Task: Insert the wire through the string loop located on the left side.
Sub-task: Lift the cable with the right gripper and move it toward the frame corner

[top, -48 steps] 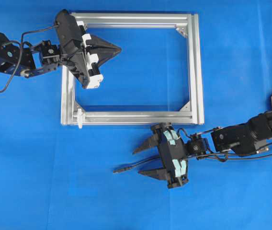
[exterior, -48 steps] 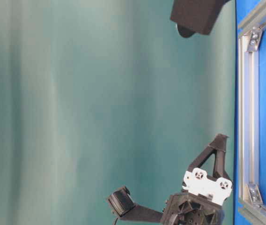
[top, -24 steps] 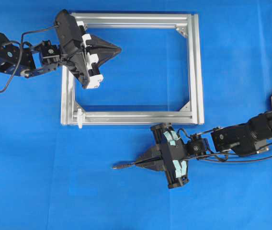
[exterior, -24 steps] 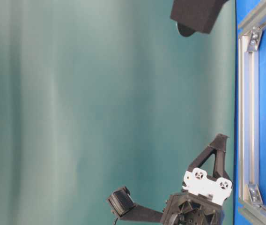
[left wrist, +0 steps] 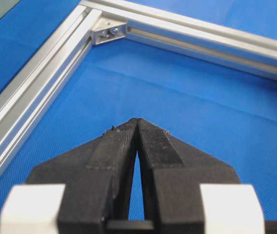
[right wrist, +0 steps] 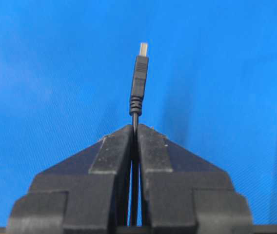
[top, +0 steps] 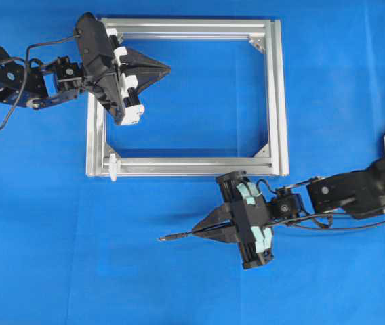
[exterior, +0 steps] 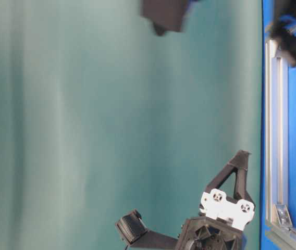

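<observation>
Grasp done, threading not begun. Right claw (top: 197,232) pinched on the wire (top: 179,236), just behind the plug (right wrist: 139,78), plug tip sticking out ahead of the fingertips and pointing toward the left of the overhead view. Wire end held over bare blue tabletop (top: 77,271), below the frame (top: 277,95) in that view and well apart from it. Loop (top: 113,166) at the frame's lower-left corner, standing white against the rail, nothing through it yet. Left claw (top: 167,67) pressed together on nothing, hanging over the frame's upper-left part, away from the loop. Still to do, by the look of it: carry the plug across to the loop, line the tip up with the small opening, push through. Whether the left claw must steady the loop, hard to say.
</observation>
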### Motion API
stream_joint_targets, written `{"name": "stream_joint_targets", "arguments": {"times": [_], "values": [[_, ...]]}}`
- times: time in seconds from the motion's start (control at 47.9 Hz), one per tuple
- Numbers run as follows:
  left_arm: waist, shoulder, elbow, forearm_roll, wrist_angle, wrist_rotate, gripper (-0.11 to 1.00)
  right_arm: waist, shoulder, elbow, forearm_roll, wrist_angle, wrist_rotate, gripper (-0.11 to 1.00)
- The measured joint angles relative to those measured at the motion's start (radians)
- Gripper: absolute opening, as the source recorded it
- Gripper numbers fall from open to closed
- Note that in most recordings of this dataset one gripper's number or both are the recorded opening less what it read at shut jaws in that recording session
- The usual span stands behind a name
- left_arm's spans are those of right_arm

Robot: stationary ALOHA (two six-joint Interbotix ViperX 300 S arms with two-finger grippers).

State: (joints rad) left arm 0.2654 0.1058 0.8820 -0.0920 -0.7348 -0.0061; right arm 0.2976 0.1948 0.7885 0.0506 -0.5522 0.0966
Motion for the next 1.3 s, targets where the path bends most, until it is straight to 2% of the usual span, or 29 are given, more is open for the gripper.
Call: {"name": "stream_joint_targets", "arguments": {"times": [0.167,1.296], "values": [[0.0,-0.003,0.009,0.002,0.0,0.0,0.0,0.0,-0.06,0.002,0.0,0.044,-0.002,0.01],[0.0,-0.003,0.009,0.0,0.0,-0.002,0.0,0.0,-0.061,0.005,0.0,0.055,-0.002,0.01]]}}
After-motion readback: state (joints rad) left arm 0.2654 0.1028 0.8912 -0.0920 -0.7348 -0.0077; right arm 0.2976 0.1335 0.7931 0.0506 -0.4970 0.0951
